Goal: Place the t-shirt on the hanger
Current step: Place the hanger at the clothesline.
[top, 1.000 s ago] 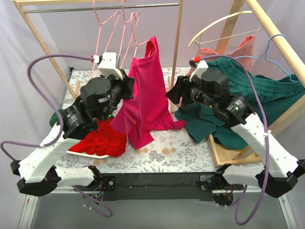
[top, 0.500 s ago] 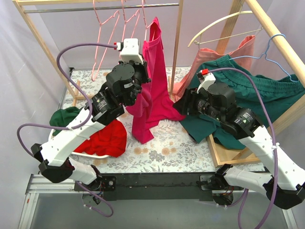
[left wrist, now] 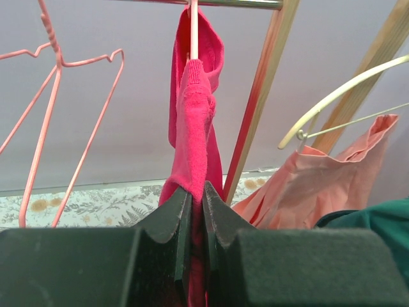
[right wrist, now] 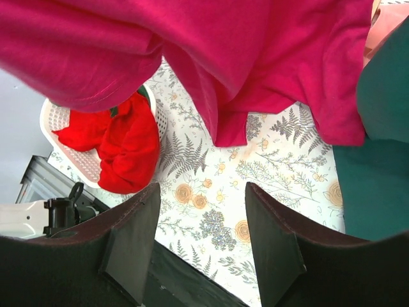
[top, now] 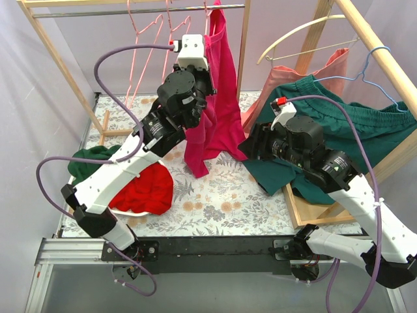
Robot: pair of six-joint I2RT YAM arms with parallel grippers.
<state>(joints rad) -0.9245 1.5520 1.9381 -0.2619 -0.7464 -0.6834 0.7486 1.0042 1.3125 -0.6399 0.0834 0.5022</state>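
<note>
The magenta t-shirt [top: 218, 104] hangs from near the top rail down to the table; it also shows in the right wrist view [right wrist: 223, 51]. My left gripper [top: 203, 98] is raised high and shut on a fold of the t-shirt [left wrist: 192, 128], its jaws [left wrist: 196, 190] pinching the cloth. In the left wrist view a thin pale-pink hanger wire [left wrist: 193, 25] runs down into the top of the shirt. Two like hangers [top: 140, 45] hang on the rail to the left. My right gripper [top: 251, 147] is open and empty [right wrist: 201, 188], low beside the shirt's hem.
A white basket [top: 133, 212] holds a red garment [top: 146, 189], with a dark green garment [top: 88, 163] behind it. At the right are a dark green garment [top: 345, 130], a salmon garment [top: 326, 65], a cream hanger [top: 306, 32] and a light-blue hanger [top: 374, 72]. A wooden post [top: 242, 52] stands just right of the shirt.
My left arm has lifted the t-shirt up and to the right, from already high up. My right gripper has drawn back a little from the shirt.
</note>
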